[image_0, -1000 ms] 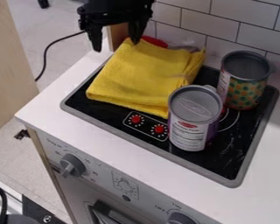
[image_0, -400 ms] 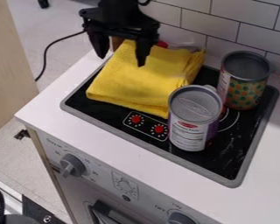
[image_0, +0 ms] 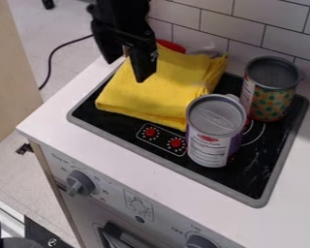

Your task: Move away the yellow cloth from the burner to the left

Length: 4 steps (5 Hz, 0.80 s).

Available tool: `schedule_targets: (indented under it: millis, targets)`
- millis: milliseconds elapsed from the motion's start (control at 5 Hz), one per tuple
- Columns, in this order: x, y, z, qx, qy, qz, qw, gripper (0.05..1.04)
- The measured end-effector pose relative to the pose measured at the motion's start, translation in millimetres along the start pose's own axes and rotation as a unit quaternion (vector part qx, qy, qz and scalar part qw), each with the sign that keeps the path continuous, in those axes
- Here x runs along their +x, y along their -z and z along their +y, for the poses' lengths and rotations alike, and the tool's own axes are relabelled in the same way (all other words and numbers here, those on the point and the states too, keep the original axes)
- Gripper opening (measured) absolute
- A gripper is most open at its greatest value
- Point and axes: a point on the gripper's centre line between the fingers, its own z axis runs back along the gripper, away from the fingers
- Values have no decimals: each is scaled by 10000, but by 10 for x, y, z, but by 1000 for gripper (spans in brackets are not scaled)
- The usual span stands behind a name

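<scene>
**Turned and lowered, my claw (image_0: pixel 126 71) nears the yellow cloth (image_0: pixel 164 87)**

On the stovetop (image_0: pixel 248 179), the yellow cloth lies folded over its left part. I hold nothing, fingers spread. Approach seems nearly done; grasping and moving the cloth left remain.

toy kitchen, likely staged in a lab, black cooktop (image_0: pixel 251 187) with red-dot controls (image_0: pixel 162 137), knobbed oven front (image_0: pixel 122 198), white-tiled wall (image_0: pixel 236 24), black robot arm (image_0: pixel 122 14) overhead

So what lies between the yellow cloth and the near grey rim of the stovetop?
Two red dials, side by side on the black surface, lie between the yellow cloth and the grey rim, as the camera view shows.
</scene>
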Motion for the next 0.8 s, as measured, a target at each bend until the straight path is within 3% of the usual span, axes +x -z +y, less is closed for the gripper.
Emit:
schedule_targets:
  millis: [200,400,600,800]
  targets:
    - [-105,30,-115,-411,1265,341,9905,998]
    - [-204,160,-207,-599,2495,273,9661,998]
    - [-248,235,-346,-719,3625,289,9288,998]
    - [-164,257,-488,-613,4717,267,8792,998]
